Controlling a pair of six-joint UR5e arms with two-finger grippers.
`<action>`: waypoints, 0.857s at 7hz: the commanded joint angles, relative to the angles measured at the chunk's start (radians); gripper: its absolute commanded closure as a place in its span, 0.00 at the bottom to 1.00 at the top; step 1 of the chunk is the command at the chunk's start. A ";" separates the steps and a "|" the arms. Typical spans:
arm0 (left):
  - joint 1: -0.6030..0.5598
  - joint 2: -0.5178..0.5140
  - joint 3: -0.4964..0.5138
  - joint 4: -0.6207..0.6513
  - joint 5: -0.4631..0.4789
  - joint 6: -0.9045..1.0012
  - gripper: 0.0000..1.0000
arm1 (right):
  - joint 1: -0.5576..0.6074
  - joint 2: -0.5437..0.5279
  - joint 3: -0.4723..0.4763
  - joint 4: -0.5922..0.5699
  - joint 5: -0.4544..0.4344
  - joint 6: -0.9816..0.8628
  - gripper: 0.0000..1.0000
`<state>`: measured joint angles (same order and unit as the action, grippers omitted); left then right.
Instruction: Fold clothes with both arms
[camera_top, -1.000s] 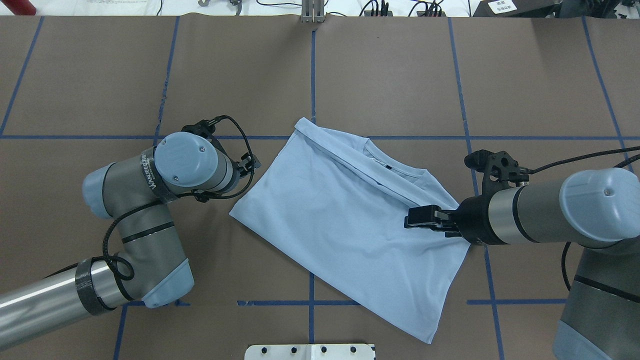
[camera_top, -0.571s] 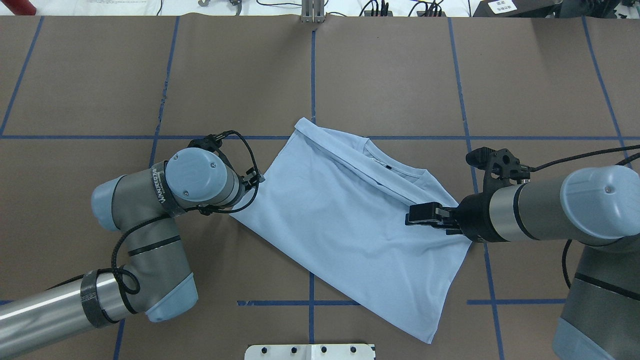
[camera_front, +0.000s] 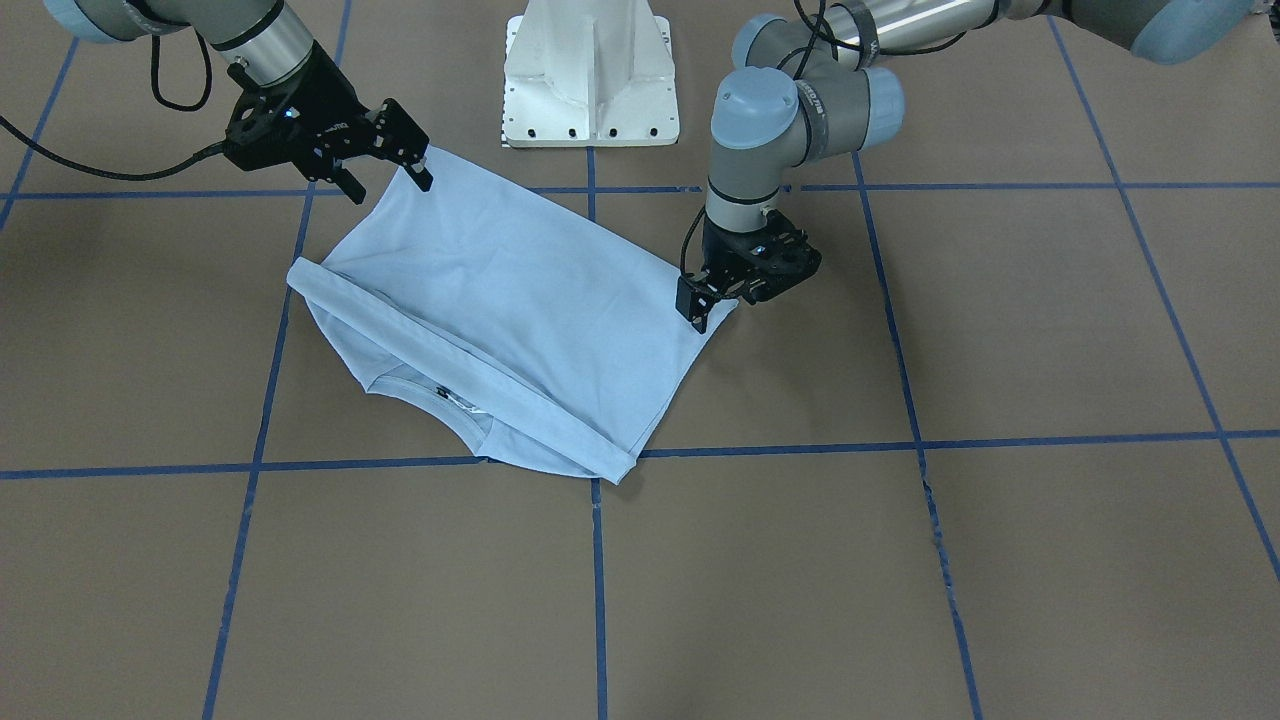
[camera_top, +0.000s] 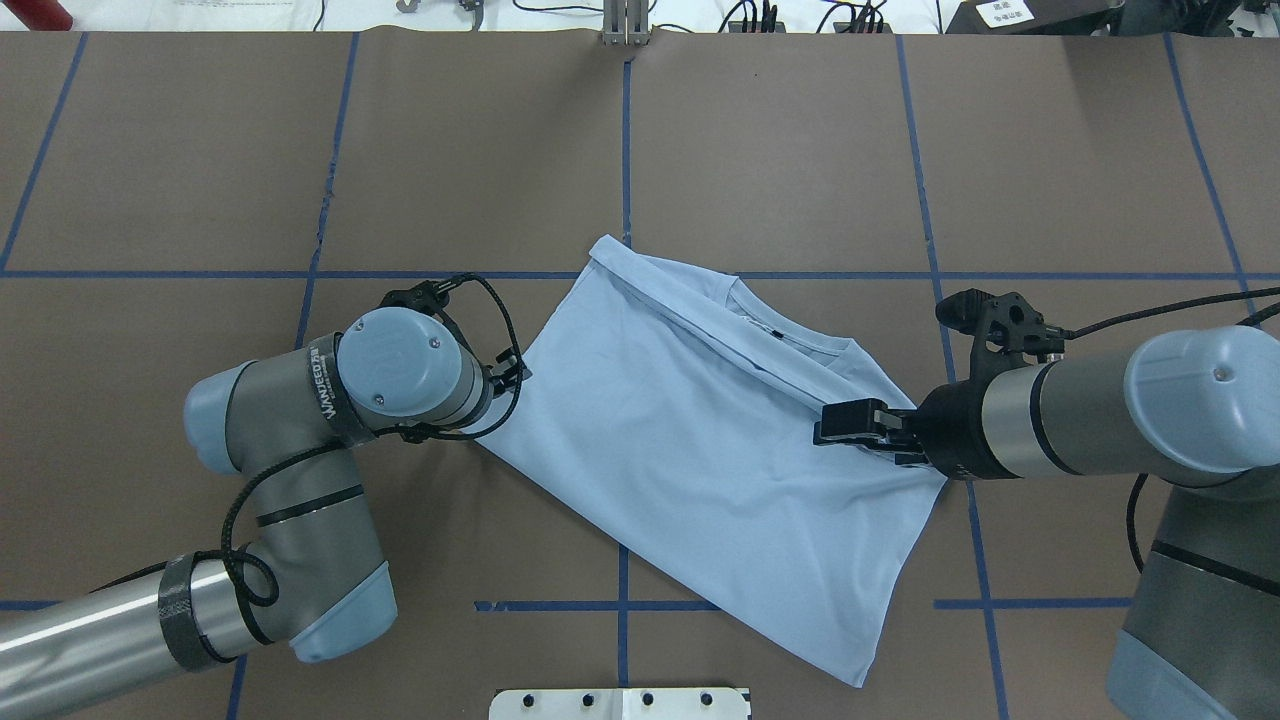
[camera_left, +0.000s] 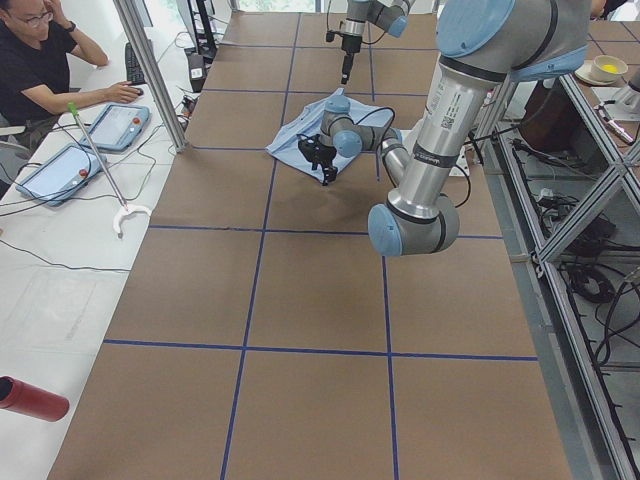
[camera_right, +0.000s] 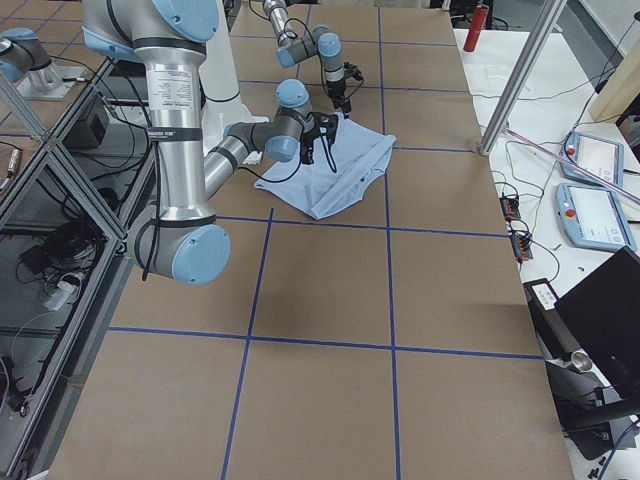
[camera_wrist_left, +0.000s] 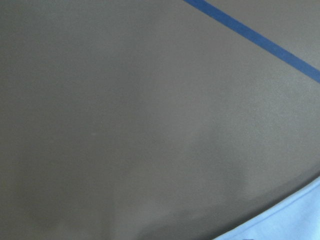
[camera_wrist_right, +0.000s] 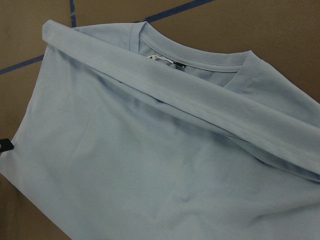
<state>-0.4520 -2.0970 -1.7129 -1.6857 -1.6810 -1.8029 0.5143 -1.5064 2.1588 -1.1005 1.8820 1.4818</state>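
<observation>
Stretching under everything is the brown table (camera_top: 800, 150) with the blue tape lines (camera_top: 626, 150), right? Where is the garment lying?

— The light blue short-sleeved T-shirt (camera_top: 680, 440) is lying flat on it near the middle, turned diagonally, with one long edge folded over into a band (camera_top: 700, 322).

Are the arms reaching it?

— The grey-silver left arm (camera_top: 300, 470) is bending down at the shirt's corner on its own side. The grey-silver right arm (camera_top: 1100, 420) is stretching in high over the opposite edge.

What are the claws doing?

— The black right gripper (camera_front: 390, 178) is hovering with its two fingers spread wide and is holding nothing; one fingertip is hanging just beside the shirt's corner. The black left gripper (camera_front: 715, 298) is pointing down at the cloth's corner, but I cannot tell how far apart its fingers are standing, or whether it is pinching fabric.

Anything smaller showing?

— The round collar (camera_wrist_right: 200, 57) is peeking out beyond the band, and a small white neck tag (camera_wrist_right: 159, 58) is sitting inside it.
</observation>
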 joint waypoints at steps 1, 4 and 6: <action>0.027 0.002 -0.021 0.032 -0.002 -0.006 0.13 | 0.004 0.000 -0.002 -0.001 0.000 0.000 0.00; 0.036 0.005 -0.005 0.029 0.001 0.003 0.14 | 0.003 0.000 -0.004 -0.001 -0.001 0.000 0.00; 0.036 0.005 -0.004 0.029 0.003 -0.003 0.38 | 0.003 0.000 -0.004 -0.001 -0.006 0.000 0.00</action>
<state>-0.4159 -2.0924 -1.7170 -1.6566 -1.6786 -1.8016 0.5171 -1.5064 2.1553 -1.1014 1.8796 1.4818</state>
